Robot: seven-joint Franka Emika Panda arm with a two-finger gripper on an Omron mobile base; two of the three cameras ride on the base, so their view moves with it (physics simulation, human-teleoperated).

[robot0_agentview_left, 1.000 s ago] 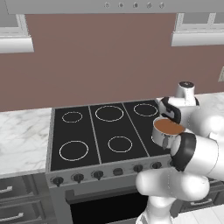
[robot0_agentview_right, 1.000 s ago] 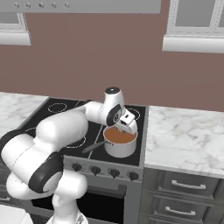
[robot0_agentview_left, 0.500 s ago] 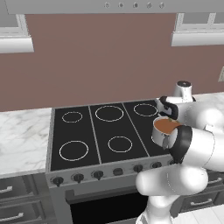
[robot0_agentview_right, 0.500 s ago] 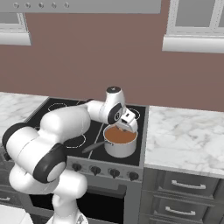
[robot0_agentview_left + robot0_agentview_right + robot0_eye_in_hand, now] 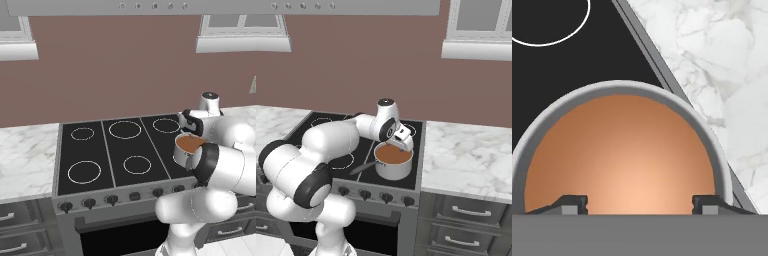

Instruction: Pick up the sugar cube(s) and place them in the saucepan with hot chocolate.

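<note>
Since the frame one second earlier, almost nothing is changing: the saucepan and stove are keeping their places, and the arm is showing only a slight shift of its upper links over the pan.

Left base view: the gripper (image 5: 191, 123) is hanging just above the far rim of the saucepan (image 5: 187, 148), which is sitting at the right front corner of the black cooktop (image 5: 120, 150). Brown liquid is filling the pan. The robot's own white elbow is standing in front of the pan and is hiding its near wall. Five white burner rings are showing on the glass; a row of dark knobs (image 5: 111, 199) is running along the stove front. A marble counter (image 5: 25, 160) is lying to the left of the cooktop.

Right base view: the gripper (image 5: 403, 140) is hovering over the back edge of the saucepan (image 5: 393, 161). The pan's short steel handle (image 5: 362, 168) is pointing toward the left front. A marble counter (image 5: 471, 155) is adjoining the stove on the right, with dark drawers (image 5: 468, 225) below.

Hand view: the camera is looking straight down into the hot chocolate, ringed by the saucepan's steel rim (image 5: 677, 107). The two fingertips (image 5: 574, 204) are standing wide apart, with nothing visible between them. The sugar cube cannot be made out.
</note>
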